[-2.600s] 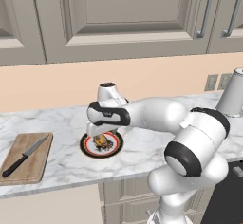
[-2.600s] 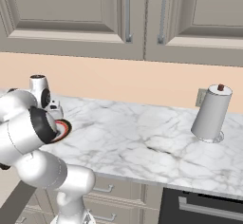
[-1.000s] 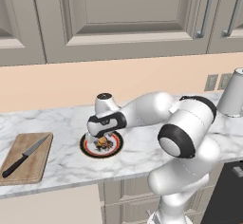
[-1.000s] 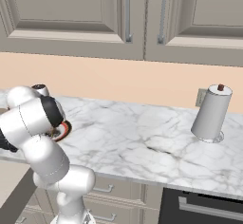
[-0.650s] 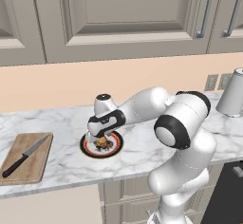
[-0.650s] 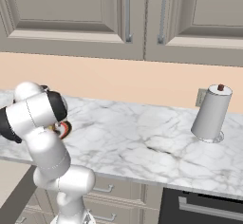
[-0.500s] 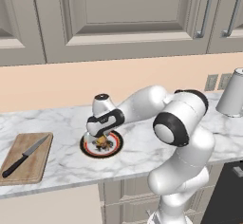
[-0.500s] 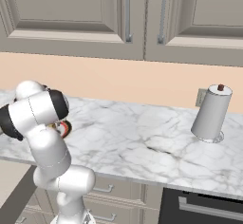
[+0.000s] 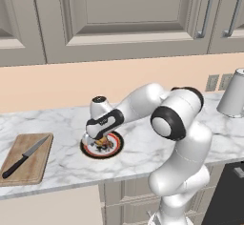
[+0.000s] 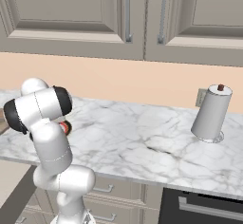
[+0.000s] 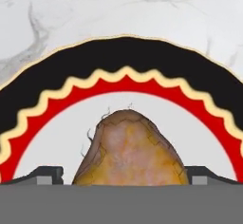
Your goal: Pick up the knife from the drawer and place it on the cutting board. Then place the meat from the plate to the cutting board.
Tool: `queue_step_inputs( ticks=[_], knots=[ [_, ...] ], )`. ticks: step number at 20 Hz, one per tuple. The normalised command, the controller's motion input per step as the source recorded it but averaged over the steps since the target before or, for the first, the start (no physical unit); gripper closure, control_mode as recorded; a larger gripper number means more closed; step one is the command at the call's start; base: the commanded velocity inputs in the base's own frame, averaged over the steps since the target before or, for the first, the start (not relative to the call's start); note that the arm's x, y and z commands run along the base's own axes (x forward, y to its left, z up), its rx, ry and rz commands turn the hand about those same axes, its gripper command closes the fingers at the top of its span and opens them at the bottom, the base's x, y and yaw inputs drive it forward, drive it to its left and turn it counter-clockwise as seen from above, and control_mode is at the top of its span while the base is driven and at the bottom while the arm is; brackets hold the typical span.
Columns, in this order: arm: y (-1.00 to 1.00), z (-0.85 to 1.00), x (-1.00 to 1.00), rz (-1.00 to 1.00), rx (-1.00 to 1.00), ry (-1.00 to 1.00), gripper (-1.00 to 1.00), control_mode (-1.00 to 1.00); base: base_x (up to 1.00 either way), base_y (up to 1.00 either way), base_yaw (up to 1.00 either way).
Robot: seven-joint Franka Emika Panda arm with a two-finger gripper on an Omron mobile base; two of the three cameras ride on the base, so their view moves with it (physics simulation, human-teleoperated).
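Observation:
The knife (image 9: 24, 155) lies diagonally on the cutting board (image 9: 29, 172) at the counter's left end. To its right sits the plate (image 9: 93, 151), with the meat (image 9: 102, 144) on it. My gripper (image 9: 100, 142) points down over the plate, open, with its fingers either side of the meat. In the hand view the meat (image 11: 130, 152) sits between the two fingertips (image 11: 45, 174), and a small gap shows only on the left. The plate's rim (image 11: 123, 57) curves above it. The drawer (image 9: 47, 207) shows as a pale surface below the counter's front edge.
A grey canister (image 10: 211, 113) with a brown knob stands at the counter's right end, by a wall outlet (image 9: 212, 82). Upper cabinets (image 9: 119, 19) hang above. My arm's elbow (image 9: 176, 114) bulges over the counter's middle. An oven front (image 10: 204, 209) sits lower right.
My hand has sunk a little lower onto the plate, so the fingers now straddle the meat. The elbow has swung towards the centre. The knife and board have not moved.

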Motion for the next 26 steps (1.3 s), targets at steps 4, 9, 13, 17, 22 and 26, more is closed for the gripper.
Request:
queue_step_inputs(
  ticks=[4,9,13,17,22,26],
  knots=[
    [0.08,-0.21,0.0,0.0,-0.05,0.01,1.0,-1.0,0.0,0.0,0.0],
    [0.0,0.01,-0.08,0.0,0.0,0.0,1.0,-1.0,0.0,0.0,0.0],
    [0.01,0.61,-0.33,0.0,0.0,-0.06,1.0,-1.0,0.0,0.0,0.0],
    [0.33,0.56,-0.21,0.0,0.0,-0.02,1.0,-1.0,0.0,0.0,0.0],
    [0.57,0.15,-0.3,0.03,0.0,0.0,1.0,-1.0,0.0,0.0,0.0],
    [0.72,0.01,-0.29,0.09,0.0,0.01,1.0,-1.0,0.0,0.0,0.0]
  ],
)
